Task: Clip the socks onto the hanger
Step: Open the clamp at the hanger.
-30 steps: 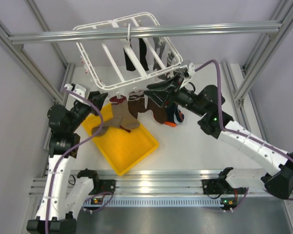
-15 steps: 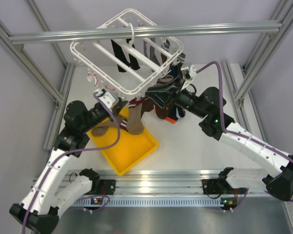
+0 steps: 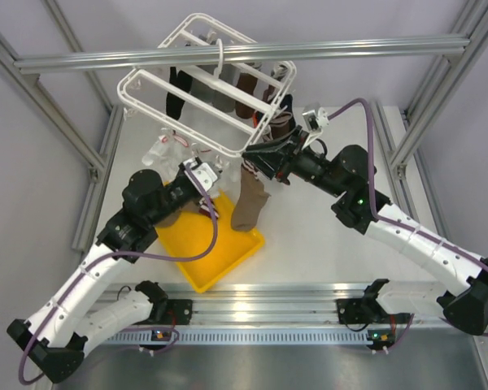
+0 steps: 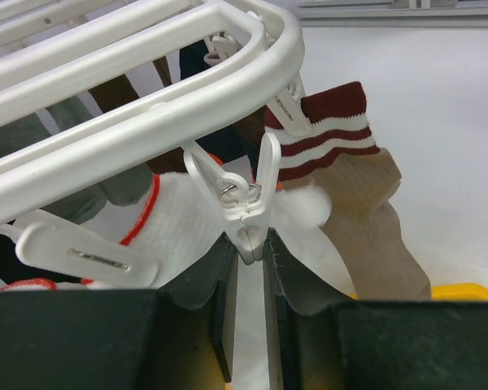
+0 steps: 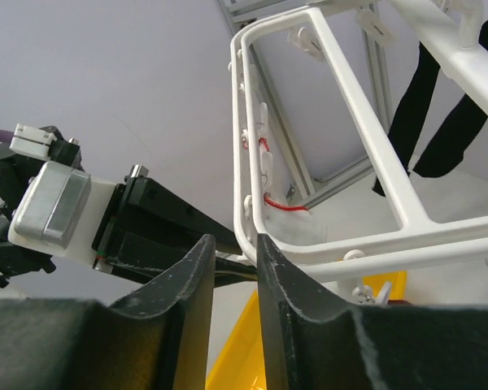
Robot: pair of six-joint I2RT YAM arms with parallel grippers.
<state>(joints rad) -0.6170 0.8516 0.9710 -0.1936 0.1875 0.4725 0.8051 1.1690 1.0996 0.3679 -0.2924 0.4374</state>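
The white hanger (image 3: 197, 140) hangs tilted from the overhead bar. Dark socks (image 3: 177, 91) and brown socks (image 3: 246, 88) dangle inside it. A tan sock with a maroon-and-white striped cuff (image 4: 335, 136) is clipped at its near rim (image 4: 146, 106) and hangs down (image 3: 250, 203). Beside it hangs a white sock with red trim (image 4: 175, 219). My left gripper (image 4: 250, 244) is shut on the tail of a white clip (image 4: 248, 199) under that rim. My right gripper (image 5: 234, 244) is at the hanger's near-right corner (image 5: 246, 219), jaws slightly apart, the rim against one fingertip.
A yellow tray (image 3: 228, 258) lies on the white table below the hanger. A brownish sock (image 3: 171, 216) shows at its far-left side under my left arm. An aluminium bar (image 3: 350, 49) crosses overhead and frame posts stand on both sides.
The hanger has swung round and drifted left. My left arm moved sideways and slightly down to the hanger's near rim. The tan sock still hangs from the rim. My right gripper narrowed.
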